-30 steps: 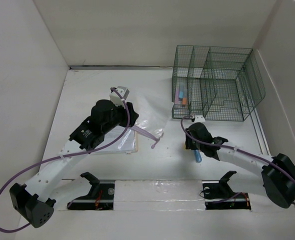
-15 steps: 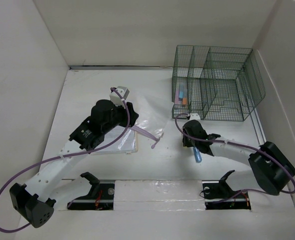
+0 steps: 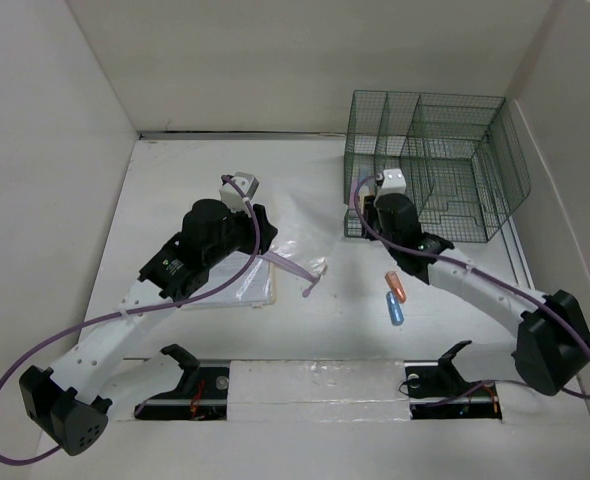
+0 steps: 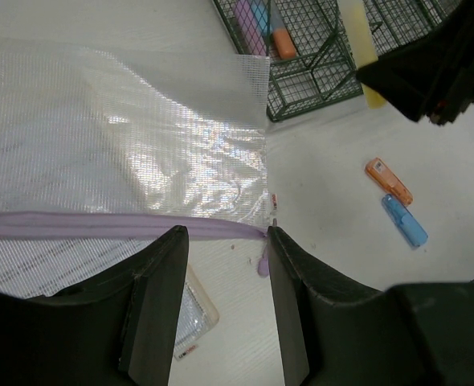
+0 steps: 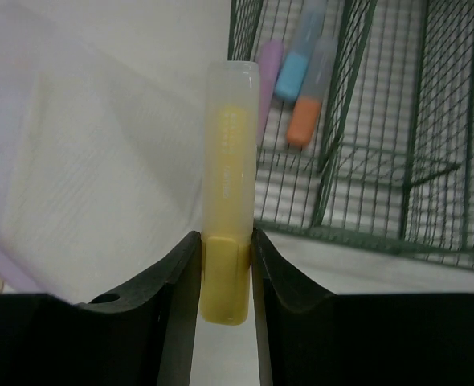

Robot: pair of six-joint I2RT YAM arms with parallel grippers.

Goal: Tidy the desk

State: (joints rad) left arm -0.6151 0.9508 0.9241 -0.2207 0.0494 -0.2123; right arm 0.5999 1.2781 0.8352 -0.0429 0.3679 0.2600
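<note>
The desk [image 3: 175,190], a plain white top walled by white panels, lies beneath both arms; a green wire rack [image 3: 445,160] stands at its far right. The right gripper [image 5: 225,273] is clamped on a yellow highlighter [image 5: 230,161], clear cap pointing away, held just in front of the rack's near-left corner; faint marking on its barrel is too blurred to read. In the rack's left compartment lie a purple pen [image 5: 267,68], a blue-capped pen [image 5: 293,76] and an orange-capped pen [image 5: 305,121]. An orange highlighter [image 3: 396,286] and a blue highlighter [image 3: 395,311] lie just beside each other on the desk, nearer than the rack. The left gripper [image 4: 225,273] hangs with fingers apart above a clear mesh pouch [image 4: 124,161] with a purple zipper [image 4: 100,225]; a tiny tag [image 4: 274,201] at the zipper's end is unreadable.
</note>
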